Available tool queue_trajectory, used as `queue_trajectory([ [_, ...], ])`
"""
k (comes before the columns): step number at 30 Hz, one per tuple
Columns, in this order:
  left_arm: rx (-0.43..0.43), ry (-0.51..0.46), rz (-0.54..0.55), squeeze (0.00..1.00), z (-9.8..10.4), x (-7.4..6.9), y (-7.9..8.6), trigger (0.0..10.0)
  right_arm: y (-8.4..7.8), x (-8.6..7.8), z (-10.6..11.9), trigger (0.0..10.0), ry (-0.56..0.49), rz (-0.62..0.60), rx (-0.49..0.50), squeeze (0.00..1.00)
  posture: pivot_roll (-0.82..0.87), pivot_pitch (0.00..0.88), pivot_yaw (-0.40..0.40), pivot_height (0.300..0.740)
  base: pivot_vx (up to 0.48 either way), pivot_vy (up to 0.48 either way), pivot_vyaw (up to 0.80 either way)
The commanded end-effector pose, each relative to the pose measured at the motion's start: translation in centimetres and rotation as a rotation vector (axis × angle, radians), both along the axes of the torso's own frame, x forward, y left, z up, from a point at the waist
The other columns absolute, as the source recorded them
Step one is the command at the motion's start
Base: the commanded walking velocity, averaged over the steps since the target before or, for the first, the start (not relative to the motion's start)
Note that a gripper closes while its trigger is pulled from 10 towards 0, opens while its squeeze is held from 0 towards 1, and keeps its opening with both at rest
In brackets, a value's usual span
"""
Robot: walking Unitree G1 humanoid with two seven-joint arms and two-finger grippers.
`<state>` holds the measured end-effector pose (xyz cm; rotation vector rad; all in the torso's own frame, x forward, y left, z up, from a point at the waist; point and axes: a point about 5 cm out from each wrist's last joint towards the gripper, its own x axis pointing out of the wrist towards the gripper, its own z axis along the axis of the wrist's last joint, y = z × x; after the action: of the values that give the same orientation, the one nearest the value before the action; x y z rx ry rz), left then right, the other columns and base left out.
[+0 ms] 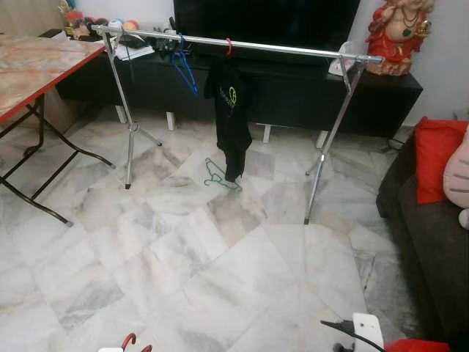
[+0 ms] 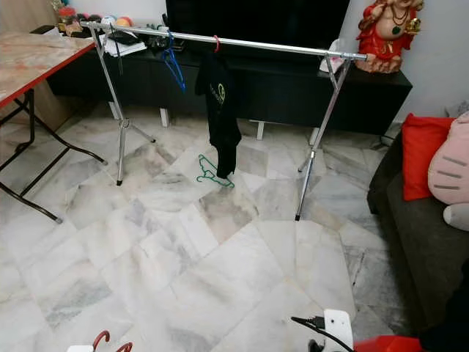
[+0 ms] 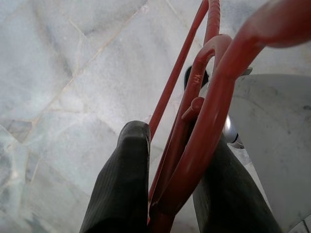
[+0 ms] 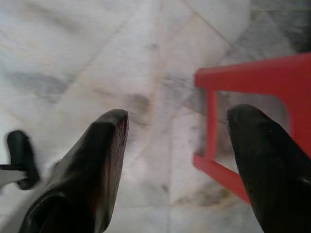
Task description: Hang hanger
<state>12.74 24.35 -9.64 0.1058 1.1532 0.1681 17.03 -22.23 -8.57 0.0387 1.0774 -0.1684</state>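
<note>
left eye view: clothes rack (image 1: 242,45) spans the upper part of the frame, its silver bar running from upper left to upper right. on the bar hang a blue hanger (image 1: 183,64) and a black shirt (image 1: 230,117) on a hanger of its own. a green hanger (image 1: 218,174) lies on the marble floor (image 1: 205,271) just beside the shirt's hem. red-edged tabletop (image 1: 29,66) at upper left, sofa with a red cushion (image 1: 437,158) at right edge. at the bottom edge, left of centre, the tips of a red hanger (image 1: 130,342) poke into frame.

right eye view: same layout. the rack stands well apart from the robot, across open floor.

left wrist view: left pincer (image 3: 175,194) has its two black fingers closed onto the red hanger, the plastic stem pinched between them. the hanger is glossy red plastic, thin-barred, its curved hook rising toward the upper right of the frame, over floor.

right wrist view: right pincer (image 4: 177,160) spread wide, holding nothing; a red frame (image 4: 243,121) sits on the floor beyond it at right.

progress, judged: hanger is secured in hand; the approach to the rack and hooking it over the bar are not yet done.
</note>
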Motion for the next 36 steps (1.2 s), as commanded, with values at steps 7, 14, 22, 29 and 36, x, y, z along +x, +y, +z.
queue_trajectory([
  [7,-0.011,0.001,0.012,0.0,0.0,-0.2,0.1,10.0,0.7,0.0,-0.1,10.0,-0.009,-0.024,0.002,0.0,0.0,0.0,-0.064,0.74,0.357,0.0,0.0],
  [14,-0.013,0.0,0.017,0.0,0.0,-0.1,0.1,10.0,1.0,-0.2,-0.3,10.0,0.0,-0.021,0.002,0.0,0.0,0.0,-0.065,0.74,0.361,0.0,0.0],
  [22,-0.016,-0.005,0.016,0.0,0.0,0.1,0.0,10.0,0.1,0.0,0.0,10.0,-0.008,-0.03,-0.01,0.0,0.0,0.0,-0.064,0.74,0.367,0.0,0.0],
  [29,-0.016,-0.005,0.016,0.0,0.0,0.2,0.0,10.0,-0.6,-0.4,0.0,10.0,0.007,-0.034,-0.021,0.0,0.01,0.0,-0.063,0.74,0.371,0.0,0.0],
  [36,-0.015,-0.002,0.012,0.0,0.0,0.2,-0.1,10.0,-0.6,-0.5,-0.1,10.0,0.014,-0.036,-0.018,0.0,0.01,0.0,-0.063,0.74,0.373,0.0,-0.59],
])
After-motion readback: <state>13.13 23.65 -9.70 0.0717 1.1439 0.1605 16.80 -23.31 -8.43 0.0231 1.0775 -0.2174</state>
